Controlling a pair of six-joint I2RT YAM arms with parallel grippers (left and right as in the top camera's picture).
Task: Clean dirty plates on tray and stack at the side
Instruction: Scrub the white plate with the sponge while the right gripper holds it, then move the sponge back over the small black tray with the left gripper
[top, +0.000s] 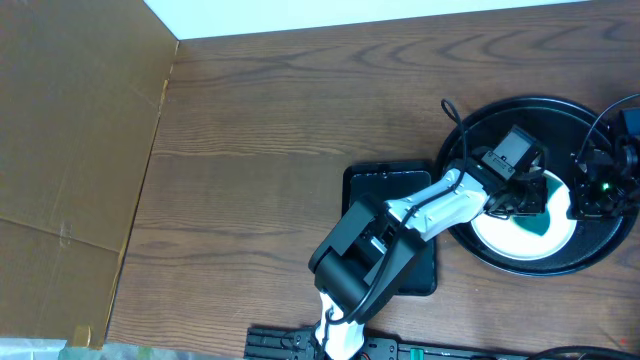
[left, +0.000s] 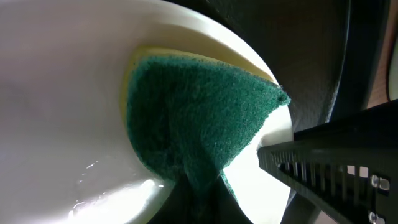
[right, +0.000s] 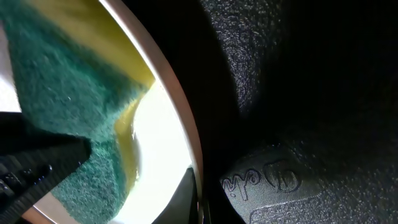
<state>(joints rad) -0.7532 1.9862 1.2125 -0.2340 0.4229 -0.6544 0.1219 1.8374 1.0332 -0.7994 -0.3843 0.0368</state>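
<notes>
Holding the green-and-yellow sponge (left: 193, 118), pinched in the left end effector (top: 520, 200), flat on the round white plate (left: 56, 93) is advised.

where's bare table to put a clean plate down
Free: the wide bare table between the cardboard and the black mat, and the strip behind the mat up to the table's far edge. Crowded: the round tray, where the left hand, right hand, sponge and plate meet.

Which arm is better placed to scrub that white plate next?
Left. The left gripper pinches the green sponge against the plate on the tray; the right gripper sits shut at the plate's rim, holding no sponge.
</notes>
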